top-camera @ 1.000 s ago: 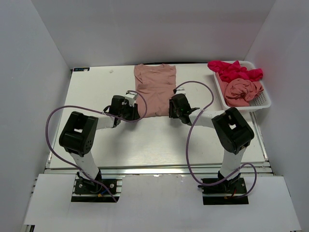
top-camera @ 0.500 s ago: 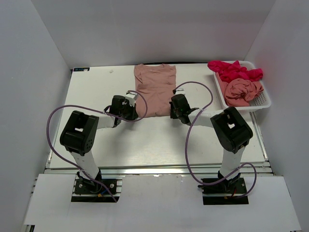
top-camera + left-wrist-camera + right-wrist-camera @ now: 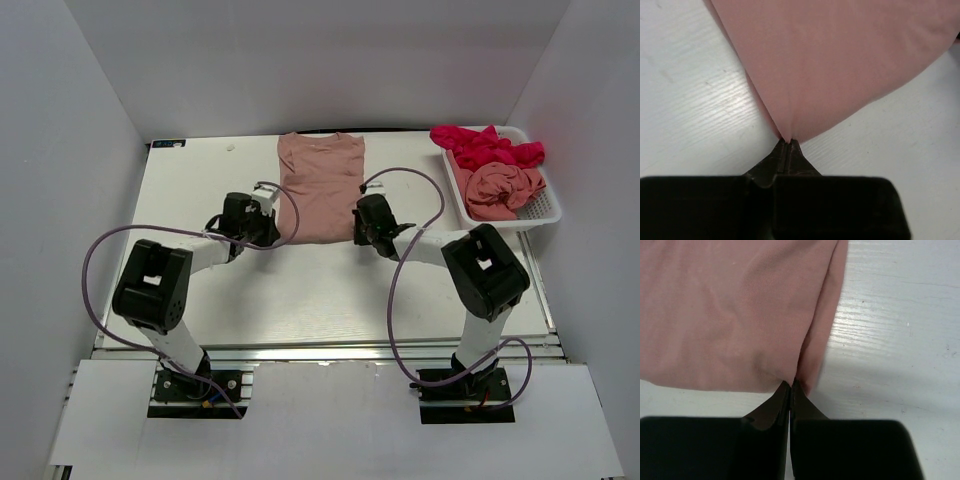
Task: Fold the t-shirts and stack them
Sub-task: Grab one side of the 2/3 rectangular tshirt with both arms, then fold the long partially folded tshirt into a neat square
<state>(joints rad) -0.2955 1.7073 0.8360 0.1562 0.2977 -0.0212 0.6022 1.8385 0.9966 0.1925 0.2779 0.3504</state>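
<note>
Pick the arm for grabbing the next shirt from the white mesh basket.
Right, likely: the white mesh basket sits far right, beside that arm. The right claw and left claw are each shut on a near corner of the flat salmon-pink cotton t-shirt, so release first.

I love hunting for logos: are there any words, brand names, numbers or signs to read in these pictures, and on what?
No text here can be read.
The small dark strip at the far left corner of the white table: perhaps a label, too small to read.
The salmon-pink cotton t-shirt lying flat: no print or tag shows in any view.
</note>
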